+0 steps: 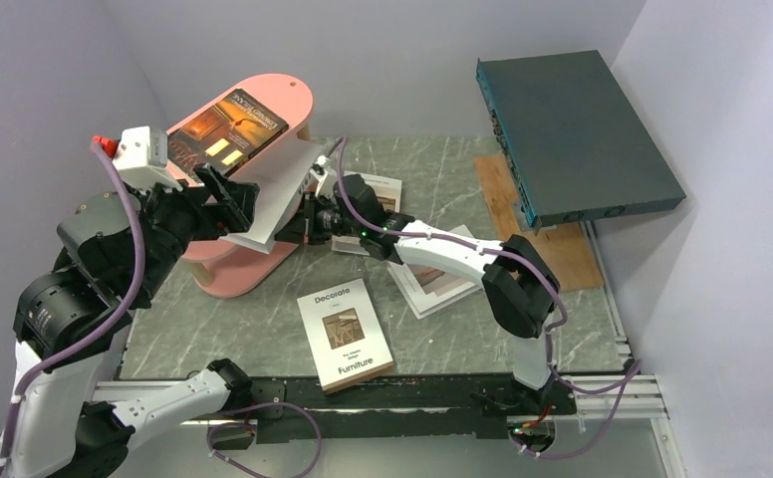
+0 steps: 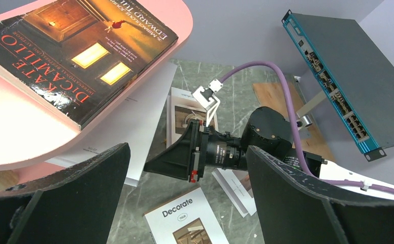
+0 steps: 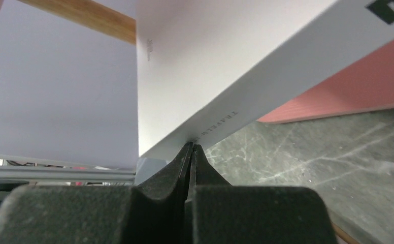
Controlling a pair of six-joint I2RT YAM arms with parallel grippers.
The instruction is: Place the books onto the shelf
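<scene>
The salmon-pink shelf (image 1: pixel 295 96) stands at the back left, with an orange-brown book (image 1: pixel 231 124) lying flat on its top tier. A white book (image 1: pixel 281 191) rests tilted on the middle tier and juts out toward the right. My right gripper (image 3: pixel 191 147) is shut with nothing between its fingers, and its tips touch that white book's (image 3: pixel 225 61) spine edge. My left gripper (image 1: pixel 228 194) hovers open beside the shelf, holding nothing. The "Decorate Furniture" book (image 1: pixel 345 334) lies on the table in front. Two more white books (image 1: pixel 440 284) (image 1: pixel 385 191) lie under the right arm.
A large dark teal flat box (image 1: pixel 572 134) leans at the back right over a brown wooden board (image 1: pixel 562 254). The right arm stretches across the middle of the marble tabletop (image 1: pixel 253 329). Purple cables trail from both arms.
</scene>
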